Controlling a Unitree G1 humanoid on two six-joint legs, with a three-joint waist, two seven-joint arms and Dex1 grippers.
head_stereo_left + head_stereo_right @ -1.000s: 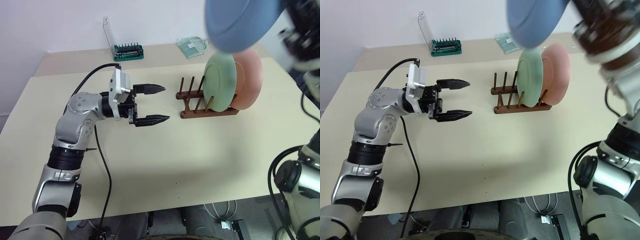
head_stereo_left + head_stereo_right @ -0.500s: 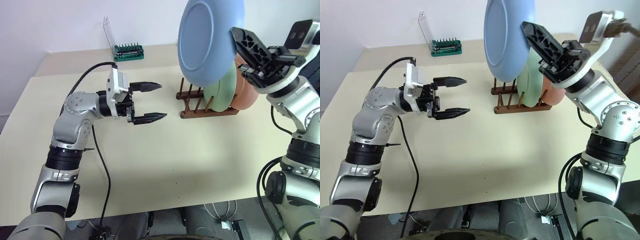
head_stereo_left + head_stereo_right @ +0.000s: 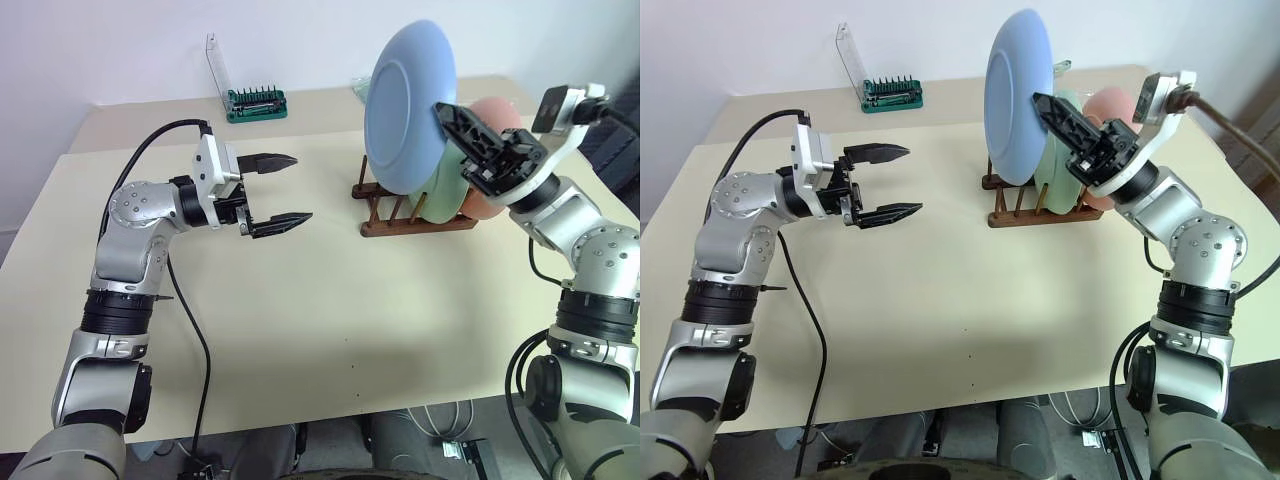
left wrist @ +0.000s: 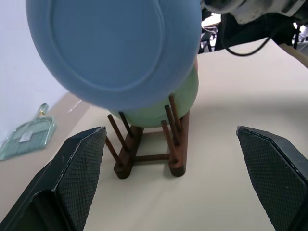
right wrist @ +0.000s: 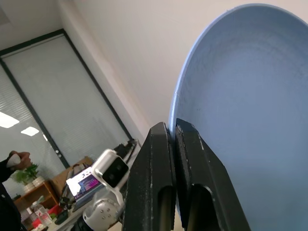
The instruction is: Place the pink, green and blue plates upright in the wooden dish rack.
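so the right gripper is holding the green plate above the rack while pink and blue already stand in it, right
Not quite: the right gripper holds the blue plate above the rack; the pink plate and green plate already stand in it. The right eye view shows this.

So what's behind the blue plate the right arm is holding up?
Behind the blue plate, the green plate and pink plate stand in the wooden rack; most of the green one is covered.

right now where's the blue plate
The blue plate is in the air, pinched at its rim by the right gripper, upright just above the wooden dish rack, beside the green plate.
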